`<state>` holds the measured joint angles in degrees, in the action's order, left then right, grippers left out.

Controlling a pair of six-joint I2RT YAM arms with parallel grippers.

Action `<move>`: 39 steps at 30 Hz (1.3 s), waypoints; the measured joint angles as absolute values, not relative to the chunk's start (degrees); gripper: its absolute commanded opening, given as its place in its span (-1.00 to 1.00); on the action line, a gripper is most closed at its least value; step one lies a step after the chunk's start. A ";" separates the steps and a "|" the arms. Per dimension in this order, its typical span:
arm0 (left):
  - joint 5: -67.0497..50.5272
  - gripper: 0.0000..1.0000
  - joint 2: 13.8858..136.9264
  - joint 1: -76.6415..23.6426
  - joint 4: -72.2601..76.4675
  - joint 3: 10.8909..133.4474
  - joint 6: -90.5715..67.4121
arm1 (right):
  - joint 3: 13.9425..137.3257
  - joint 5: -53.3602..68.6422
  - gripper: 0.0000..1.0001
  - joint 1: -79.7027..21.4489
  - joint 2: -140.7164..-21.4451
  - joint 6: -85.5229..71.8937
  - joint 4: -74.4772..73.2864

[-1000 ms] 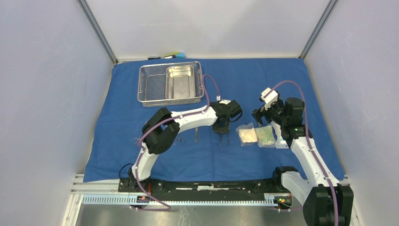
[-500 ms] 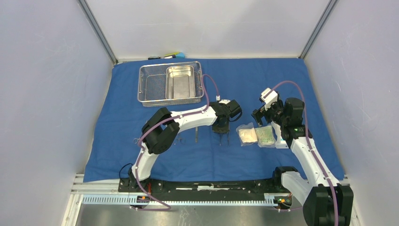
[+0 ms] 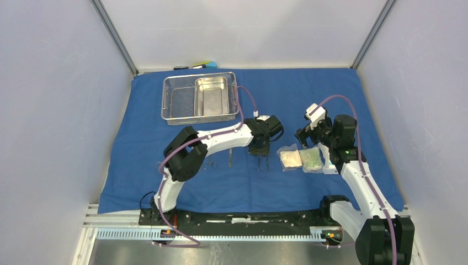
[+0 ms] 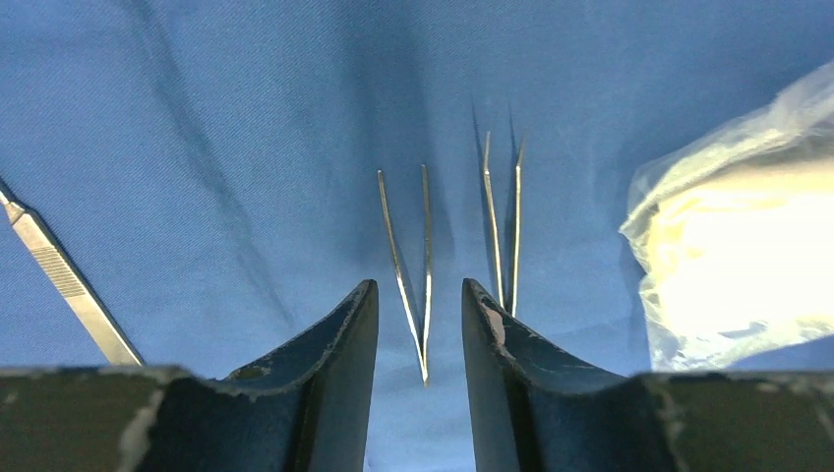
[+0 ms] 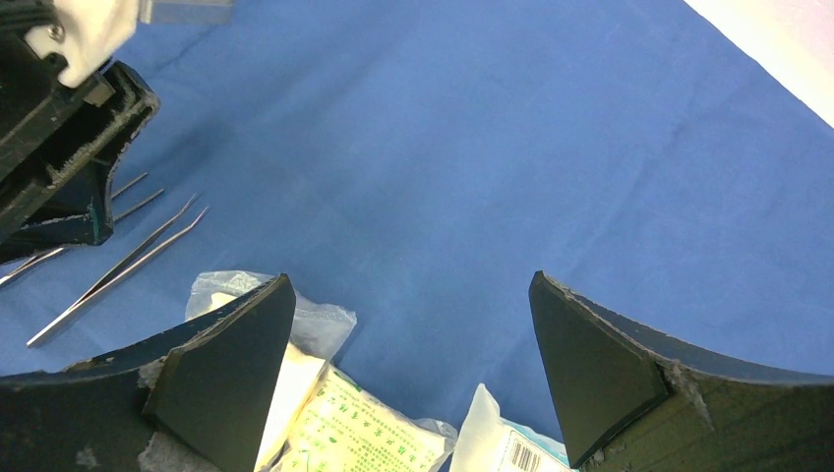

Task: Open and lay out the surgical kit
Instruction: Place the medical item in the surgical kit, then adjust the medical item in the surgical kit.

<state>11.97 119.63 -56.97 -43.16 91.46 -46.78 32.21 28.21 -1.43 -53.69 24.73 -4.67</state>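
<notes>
Hovering over the blue cloth (image 4: 197, 147), my left gripper (image 4: 420, 295) stands narrowly parted, gripping nothing. One pair of tweezers (image 4: 427, 256) lies flat between its fingers, a second pair (image 4: 515, 236) just beside. My right gripper (image 5: 411, 280) gapes wide above the clear packets (image 5: 344, 423), empty.

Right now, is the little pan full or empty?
Empty: the top view shows only bare steel floor inside the pan, which sits in the mesh tray.
</notes>
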 measured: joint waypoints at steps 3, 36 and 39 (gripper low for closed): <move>11.92 -0.12 118.15 -56.97 -43.11 91.44 -46.78 | 32.21 28.23 0.94 -1.43 -53.69 24.71 -4.54; 3.14 -0.01 93.58 -38.68 -25.08 55.81 -39.18 | 32.45 28.12 0.95 -1.43 -53.47 25.87 -6.11; 2.22 -0.01 93.41 -38.76 -23.57 54.98 -39.38 | 32.45 27.97 0.94 -1.43 -53.47 25.87 -6.11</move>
<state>2.22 93.41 -38.76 -23.57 54.98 -39.38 32.45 27.97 -1.43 -53.47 25.87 -6.11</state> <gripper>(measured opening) 0.498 0.974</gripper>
